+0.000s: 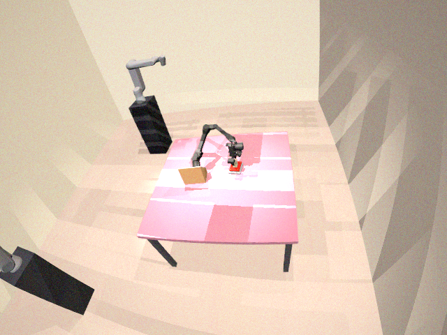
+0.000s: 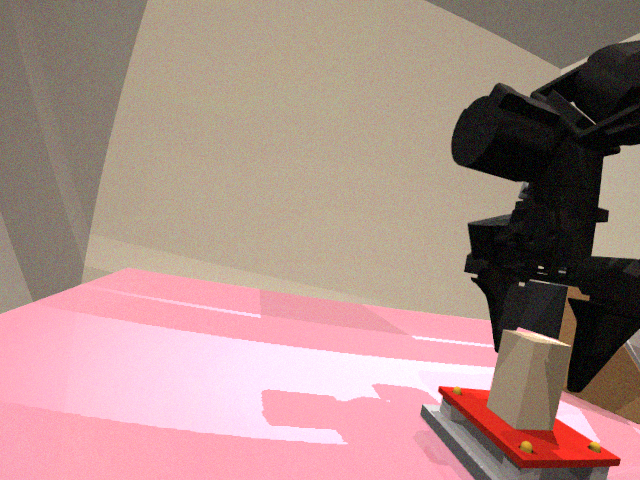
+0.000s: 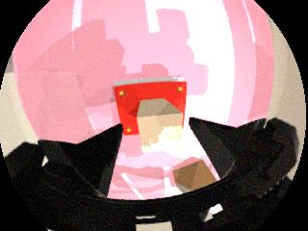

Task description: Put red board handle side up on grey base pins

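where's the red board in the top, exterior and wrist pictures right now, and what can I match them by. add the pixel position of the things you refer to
Top: just right of centre, red board (image 1: 236,167) (image 2: 568,442) (image 3: 127,113).
Exterior: lower right corner.
Wrist: centre, between the open gripper's (image 1: 233,162) (image 2: 535,369) (image 3: 155,122) fingers.
Shared landmark: the beige handle (image 1: 235,163) (image 2: 529,382) (image 3: 160,122) on it.

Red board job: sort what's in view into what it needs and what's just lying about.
Belongs to the job:
- red board with its handle
- grey base
- gold pins
- fingers

Just lying about:
- brown block
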`<state>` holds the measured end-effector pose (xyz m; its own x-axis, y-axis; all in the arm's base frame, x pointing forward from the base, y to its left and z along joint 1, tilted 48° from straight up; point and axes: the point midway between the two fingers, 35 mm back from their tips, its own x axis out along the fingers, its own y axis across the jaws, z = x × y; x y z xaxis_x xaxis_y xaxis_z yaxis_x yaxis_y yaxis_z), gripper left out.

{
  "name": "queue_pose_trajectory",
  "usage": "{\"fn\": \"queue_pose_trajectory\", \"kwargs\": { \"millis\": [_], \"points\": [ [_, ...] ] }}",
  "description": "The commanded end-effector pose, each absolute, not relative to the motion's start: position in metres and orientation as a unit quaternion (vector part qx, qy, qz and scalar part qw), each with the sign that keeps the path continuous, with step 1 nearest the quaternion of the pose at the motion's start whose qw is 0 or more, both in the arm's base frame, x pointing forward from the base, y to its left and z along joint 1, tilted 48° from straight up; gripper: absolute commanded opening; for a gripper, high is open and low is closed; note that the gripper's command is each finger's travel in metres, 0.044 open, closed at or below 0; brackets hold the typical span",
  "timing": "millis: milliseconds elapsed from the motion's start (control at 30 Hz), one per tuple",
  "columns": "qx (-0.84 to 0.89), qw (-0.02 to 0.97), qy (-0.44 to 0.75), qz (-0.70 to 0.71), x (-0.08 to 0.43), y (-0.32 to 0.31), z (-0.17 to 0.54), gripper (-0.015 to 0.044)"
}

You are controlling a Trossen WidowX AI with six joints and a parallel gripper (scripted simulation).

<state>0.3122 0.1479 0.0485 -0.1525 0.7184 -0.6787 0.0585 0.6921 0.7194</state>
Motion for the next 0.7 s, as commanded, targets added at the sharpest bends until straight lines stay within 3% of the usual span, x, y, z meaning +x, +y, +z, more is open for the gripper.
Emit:
{"fn": "queue_pose_trajectory", "kwargs": {
  "millis": [0,667],
  "points": [
    [0.273,0.595,0.702,0.280,0.318,0.133,0.062,0.0440],
    [0.279,0.594,0.701,0.279,0.322,0.097,0.096,0.0440]
  ]
}}
